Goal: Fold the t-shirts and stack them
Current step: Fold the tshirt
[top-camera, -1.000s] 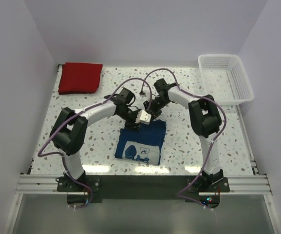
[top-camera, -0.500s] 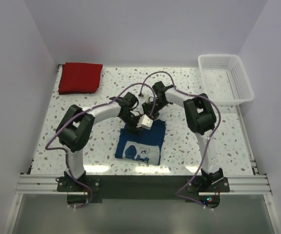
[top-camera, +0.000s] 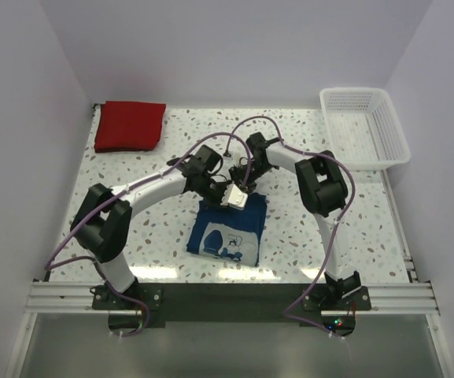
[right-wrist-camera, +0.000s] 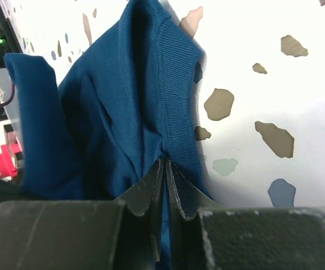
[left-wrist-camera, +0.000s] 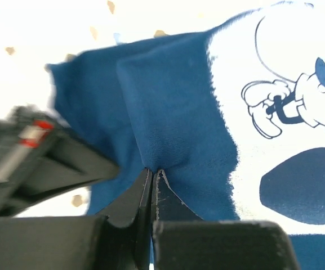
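- Left gripper (left-wrist-camera: 152,171): the jaws are pinched tight together with a ridge of navy t-shirt (left-wrist-camera: 173,112) cloth caught between the tips. The fabric puckers up right at the pinch, so it's a real grip and not just a touch.
- Right gripper (right-wrist-camera: 165,163): same deal. The fingers are closed on the same shirt and seem to have the ribbed collar band (right-wrist-camera: 176,73) or the cloth just beside it (hard to say how many layers are in there).
- From above, both grippers sit close together at the far edge of the navy shirt, left one on the left side, right one on the right.
- The rest of the shirt lies on the table (top-camera: 156,228), stretching from the pinch points back toward the arm bases. Its long axis runs roughly far to near, and the cartoon print (left-wrist-camera: 289,107) faces up on the near half.
- My read: the next move turns on that direction. The loose body of the shirt is all on the base side of both grippers, so a fold means carrying the far edge over toward the bases, both arms together.
- The red t-shirt (top-camera: 130,126) sits folded in the far left corner, well apart from the navy one. The left arm is the nearer one for stacking.
- The white lattice basket (top-camera: 364,126) is at the far right, not involved.
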